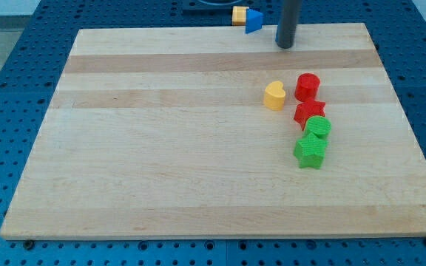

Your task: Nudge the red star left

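Seven blocks on screen: five clustered on the wooden board, two off its top edge.
My tip [285, 45]: lower end of the straight dark rod, standing on the pale wooden board [161, 148] close to its top edge, right of centre; I have no claw to spread or press together, and the tip touches no block.
Blue block [254, 21]: just up and to the view's left of my tip, off the board's top edge, wedge-like as far as I can tell.
Orange-yellow block [238, 14]: touching the blue one on its far left side, shape unclear.
Red cylinder [308, 86]: below my tip and slightly to the view's right, apart from it.
Yellow heart-shaped block [274, 96]: below my tip, just left of the red cylinder, not touching it.
Red star [308, 113]: the task's block, directly under the red cylinder and touching it, well below my tip and a little right.
Green cylinder [319, 127]: pressed against the red star's lower right.
Green star [310, 151]: farthest from my tip, touching the green cylinder from below.
Blue perforated table [21, 89]: surrounds the board on all sides.
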You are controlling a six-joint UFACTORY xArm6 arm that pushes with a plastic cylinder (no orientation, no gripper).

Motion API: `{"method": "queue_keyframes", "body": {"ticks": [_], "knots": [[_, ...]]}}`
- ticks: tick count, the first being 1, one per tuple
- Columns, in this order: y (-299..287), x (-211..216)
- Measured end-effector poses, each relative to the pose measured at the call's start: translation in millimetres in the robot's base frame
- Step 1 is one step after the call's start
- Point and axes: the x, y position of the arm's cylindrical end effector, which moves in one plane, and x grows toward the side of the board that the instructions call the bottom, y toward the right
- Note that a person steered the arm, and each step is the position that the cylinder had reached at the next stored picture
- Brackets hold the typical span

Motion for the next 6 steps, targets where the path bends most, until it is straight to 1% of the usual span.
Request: {"method": "queue_keyframes", "body": {"ticks": [1,2,3,4,5,6], "knots": [[17.0,55.0],[92.3,116.3],[51.1,166.4],[39.3,162.7],[41.8,141.8],[18.4,132.2]]}}
